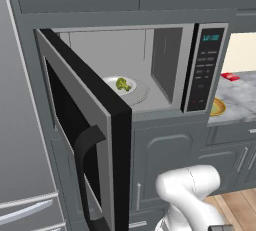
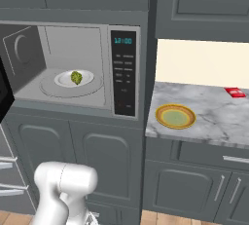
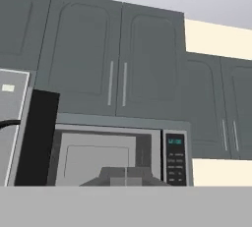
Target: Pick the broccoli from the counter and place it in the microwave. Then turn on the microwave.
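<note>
A: Where is the broccoli [image 2: 76, 77] now?

B: It sits on a white plate [image 2: 86, 78] in the middle of the turntable, inside the microwave [image 2: 127, 34]. I think this centre place lets it turn freely.

A: And the door [image 1: 80, 125]?

B: It stands wide open, so I judge it must be closed before the start button on the panel [image 2: 123, 73] can work.

A: What about the pincer?

B: Its jaws are fully closed and it holds nothing.

A: Any writing?

B: The teal display [image 2: 123, 40] shows the digits 12:00. A yellow-orange dish [image 2: 175, 116] lies near the table's front left corner.
</note>
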